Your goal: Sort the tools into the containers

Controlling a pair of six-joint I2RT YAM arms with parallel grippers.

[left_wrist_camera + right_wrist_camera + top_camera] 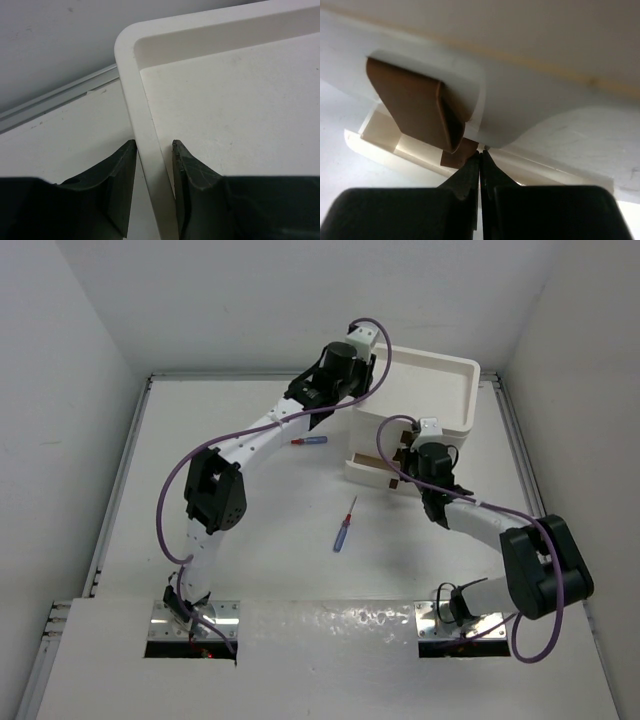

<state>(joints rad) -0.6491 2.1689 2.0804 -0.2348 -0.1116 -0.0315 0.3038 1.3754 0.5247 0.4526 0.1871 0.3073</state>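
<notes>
Left gripper [154, 145]: jaws part-open and straddling the raised rim of the white boxy plastic drawer stack [134, 90]. One dark finger [122, 175] is outside the rim and the other inside on the tray-like top, both tight against the rim wall. Right gripper [480, 153]: jaws squeezed almost together, the tips beside a small brown tab handle [456, 159] above a lower drawer [375, 134], which stands partly open. A second brown tab handle [415, 105] hangs folded on the shut front above, upper left of the right wrist view. In the top view the drawer stack [430, 362] sits upper right on the white table [270, 540]. One thin blue-and-red screwdriver [343, 526] lies tilted near frame centre, below and left of the open drawer. A second thin blue-and-red screwdriver [310, 441] lies left of the stack, just beside the left arm. Both are on the table, apart from both grippers.
</notes>
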